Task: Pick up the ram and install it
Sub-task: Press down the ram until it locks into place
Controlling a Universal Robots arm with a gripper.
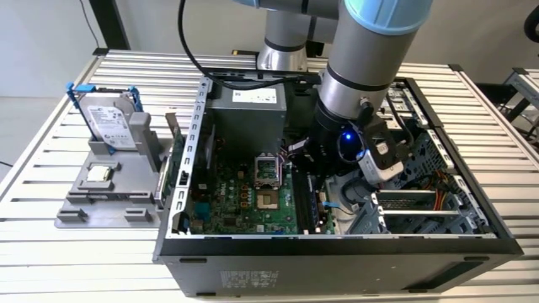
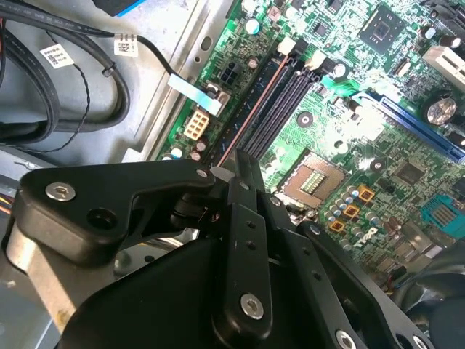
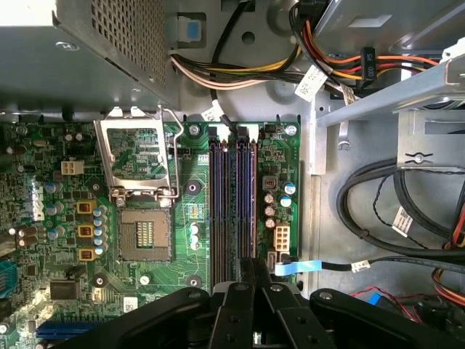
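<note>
Progress looks pretty far along here. The pickup part is done as far as I can judge: the ram [image 2: 251,109] shows edge-on as a thin strip lying along the black memory slots [image 3: 218,203] on the motherboard [image 1: 244,208], inside the open computer case [image 1: 337,243] that sits mid-worktop. One end of the strip runs right up under the gripper [image 2: 231,169], and the fingers look pinched together on it, so I'd call that a closed grasp on the stick, not a release. In the first wrist view the ram [image 3: 235,203] lines up with one of the middle slots, beside the empty processor socket [image 3: 145,233], with the gripper [image 3: 247,265] over the slot end farthest from the cables. What I can't tell is whether it's pressed fully home or just resting in the slot mouth; the latches are too small to judge. Over by the worktop [image 1: 84,252] edge at the exterior view's left, the hard drive [image 1: 110,126] and the small processor chip [image 1: 101,172] sit untouched in their grey holder.
</note>
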